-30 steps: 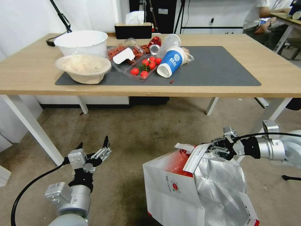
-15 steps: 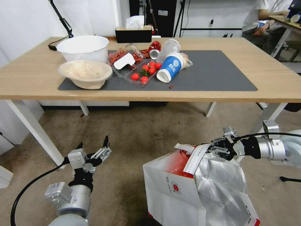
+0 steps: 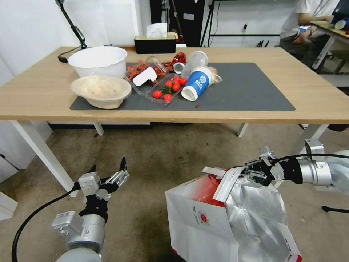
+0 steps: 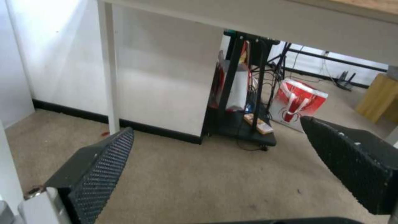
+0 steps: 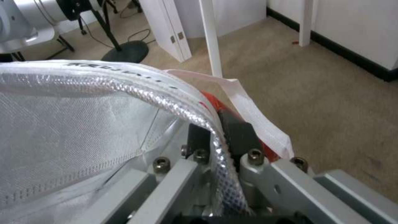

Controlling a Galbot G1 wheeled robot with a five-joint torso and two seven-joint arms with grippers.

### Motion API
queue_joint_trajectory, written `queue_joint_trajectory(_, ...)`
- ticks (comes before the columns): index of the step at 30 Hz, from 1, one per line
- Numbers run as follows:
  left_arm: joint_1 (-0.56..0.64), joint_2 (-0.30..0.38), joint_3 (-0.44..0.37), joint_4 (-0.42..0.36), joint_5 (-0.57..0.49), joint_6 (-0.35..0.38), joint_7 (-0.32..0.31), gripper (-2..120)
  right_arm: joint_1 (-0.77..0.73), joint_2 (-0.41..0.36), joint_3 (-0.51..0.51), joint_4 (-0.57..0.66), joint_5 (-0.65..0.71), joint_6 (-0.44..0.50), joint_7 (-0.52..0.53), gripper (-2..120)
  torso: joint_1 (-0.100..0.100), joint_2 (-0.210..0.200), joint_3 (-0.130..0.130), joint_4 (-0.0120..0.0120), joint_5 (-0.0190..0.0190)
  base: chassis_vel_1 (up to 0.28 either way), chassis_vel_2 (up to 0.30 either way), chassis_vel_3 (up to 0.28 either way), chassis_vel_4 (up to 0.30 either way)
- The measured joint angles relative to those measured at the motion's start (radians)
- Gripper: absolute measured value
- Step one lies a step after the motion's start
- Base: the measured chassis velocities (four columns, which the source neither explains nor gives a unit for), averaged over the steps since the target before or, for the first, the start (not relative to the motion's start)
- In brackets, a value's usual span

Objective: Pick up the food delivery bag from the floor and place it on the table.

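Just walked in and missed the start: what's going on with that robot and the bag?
The right gripper is clamped on the top edge of the food delivery bag, low in front of the table. The left gripper hangs open and empty over the floor. On the table lie bowls, tomatoes and a tipped cup.

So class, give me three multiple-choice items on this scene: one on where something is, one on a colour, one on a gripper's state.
1. Where is the bag?
A. on the table
B. beside the right gripper, below the table
C. on a chair

2. What colour is the tipped cup?
A. blue and white
B. green
C. black

3. What is the left gripper doing?
A. shut on the bag
B. shut on a bowl
C. open, holding nothing

Answers: 1 B, the bag sits low near the floor. 2 A, blue body, white rim. 3 C, its fingers are spread over carpet; the right gripper clamps the bag's rim.
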Motion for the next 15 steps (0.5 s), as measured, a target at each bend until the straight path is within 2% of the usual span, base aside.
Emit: queue_joint_trajectory(15, 0.000, 0.000, 0.003, 0.000, -0.002, 0.004, 0.000, 100, 0.001, 0.002, -0.001, 0.000, -0.003, 0.002, 0.000, 0, 0.024, 0.064, 0.040, 0.0000, 0.0000, 0.000, 0.000, 0.000, 0.000)
